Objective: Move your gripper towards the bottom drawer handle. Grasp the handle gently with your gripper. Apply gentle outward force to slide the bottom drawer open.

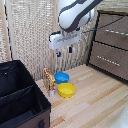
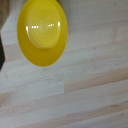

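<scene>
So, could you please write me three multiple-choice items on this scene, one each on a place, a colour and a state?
1. Where does the hand hang?
A. above the bowls
B. at a drawer handle
C. inside the black fabric box

2. What colour is the bowl nearer the camera in the exterior view?
A. green
B. yellow
C. red

3. How does the bottom drawer stand?
A. pulled fully out
B. half open
C. shut

Answers:
1. A: it hovers over the blue bowl and the yellow bowl, well apart from the bottom drawer handle and the black fabric box.
2. B: the near bowl is yellow, as the wrist view also shows.
3. C: its front looks level with the drawer above.
</scene>
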Tool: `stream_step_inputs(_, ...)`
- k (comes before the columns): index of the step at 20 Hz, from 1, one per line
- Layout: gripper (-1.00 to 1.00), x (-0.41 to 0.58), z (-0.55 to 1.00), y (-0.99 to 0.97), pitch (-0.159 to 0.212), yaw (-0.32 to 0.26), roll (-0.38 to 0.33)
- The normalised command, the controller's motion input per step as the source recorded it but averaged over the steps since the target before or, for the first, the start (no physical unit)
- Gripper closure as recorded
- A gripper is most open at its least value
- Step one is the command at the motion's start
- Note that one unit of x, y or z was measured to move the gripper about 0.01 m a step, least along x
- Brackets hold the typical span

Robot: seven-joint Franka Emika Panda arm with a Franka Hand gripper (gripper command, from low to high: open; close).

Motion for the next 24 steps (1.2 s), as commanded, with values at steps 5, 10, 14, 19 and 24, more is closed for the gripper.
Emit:
stream_step_inputs(5, -1.0, -0.043, -0.01, -0.17, -0.035, 0.184, -0.323)
stream_step_inputs(10, -1.0, -0.023, -0.06, -0.16, -0.021, 0.175, -0.349)
stream_step_inputs(14, -1.0, -0.001, -0.09, -0.15, -0.006, 0.163, -0.37)
stream_step_inputs(19, -1.0, 0.0, -0.1, -0.14, 0.0, 0.153, -0.375)
stream_step_inputs(24, -1.0, 0.0, -0.05, -0.11, 0.0, 0.133, -0.375)
